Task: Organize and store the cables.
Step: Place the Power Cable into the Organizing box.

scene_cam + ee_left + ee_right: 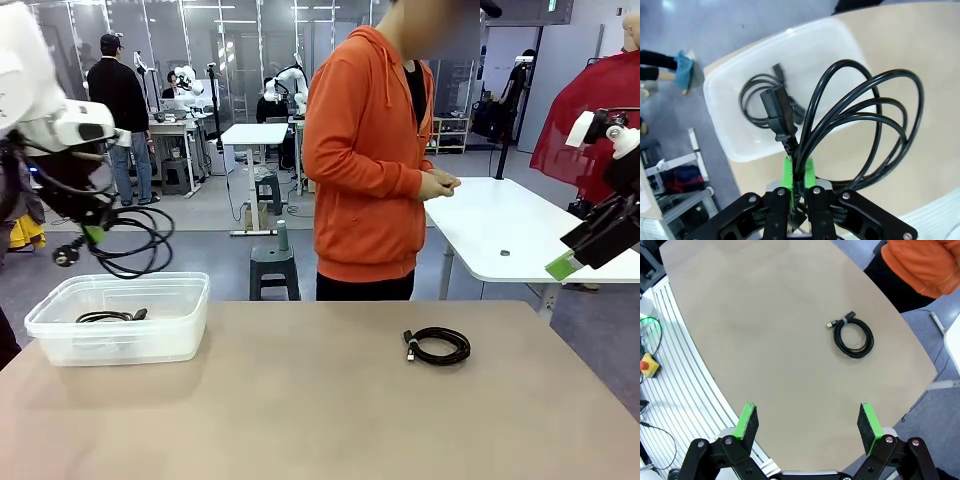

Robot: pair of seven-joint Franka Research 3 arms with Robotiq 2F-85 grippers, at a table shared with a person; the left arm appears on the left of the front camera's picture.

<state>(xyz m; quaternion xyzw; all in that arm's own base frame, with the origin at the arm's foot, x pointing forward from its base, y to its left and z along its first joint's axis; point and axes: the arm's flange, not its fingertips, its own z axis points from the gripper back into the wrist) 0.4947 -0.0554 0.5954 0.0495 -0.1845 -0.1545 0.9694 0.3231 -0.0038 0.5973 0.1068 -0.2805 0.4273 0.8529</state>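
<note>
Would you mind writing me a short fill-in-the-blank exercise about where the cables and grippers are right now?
1. The left gripper is ____ on a power cable.
2. The clear bin holds ____ coiled cable.
3. The right gripper is ____, holding nothing.
4. The small coil lies on the table, outside the ____.
Missing words: shut; one; open; bin.

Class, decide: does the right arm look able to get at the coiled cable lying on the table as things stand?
Probably yes. The right tool hangs open above the table, and the coiled cable lies alone on its bare top, nothing between them; the person's hands are held away.
</note>
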